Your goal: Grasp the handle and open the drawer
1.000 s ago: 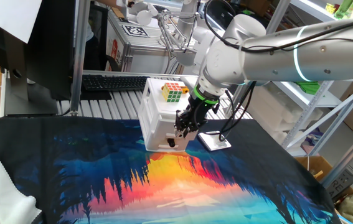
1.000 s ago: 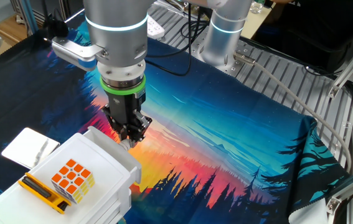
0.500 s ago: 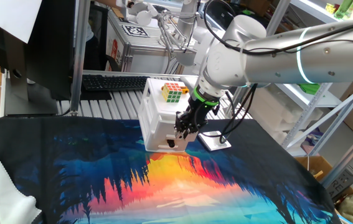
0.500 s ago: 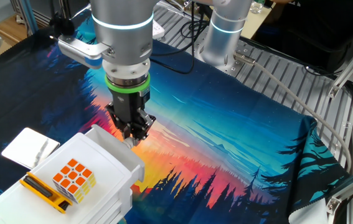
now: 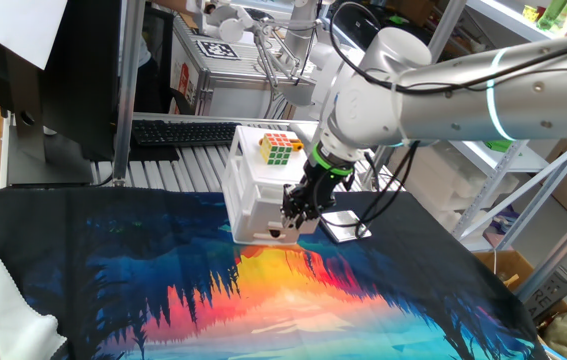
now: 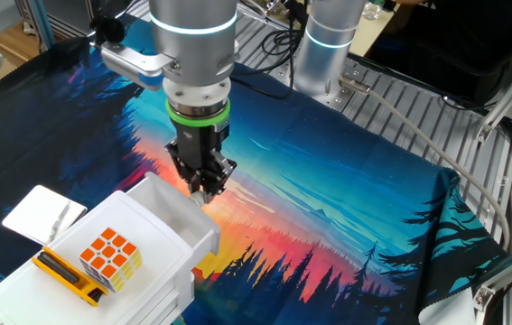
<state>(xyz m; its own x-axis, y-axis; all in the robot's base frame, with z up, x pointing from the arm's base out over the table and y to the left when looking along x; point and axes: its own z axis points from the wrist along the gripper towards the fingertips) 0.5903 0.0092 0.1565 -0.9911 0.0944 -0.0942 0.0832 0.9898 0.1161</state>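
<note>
- A small white cabinet (image 5: 258,190) is seen standing on the table (image 6: 346,226), which is covered by a cloth printed with a sunset and dark trees.
- The drawer (image 6: 183,219), the upper one of the cabinet, is pulled partway out, so that its open inside is shown in the other fixed view.
- The gripper (image 6: 207,187) is pointed straight down at the front edge of that drawer, and its fingers are closed narrowly on the handle (image 6: 203,197); the handle itself is almost wholly hidden by them.
- In one fixed view the gripper (image 5: 296,211) is seen at the upper front of the cabinet, above the round black knob (image 5: 275,232) of the lower drawer.
- A colour cube (image 6: 110,259) and a yellow and black tool (image 6: 64,275) are laid on the cabinet's top, the tool just beside the cube.
- A flat white card (image 6: 43,213) is laid on the cloth beside the cabinet.
</note>
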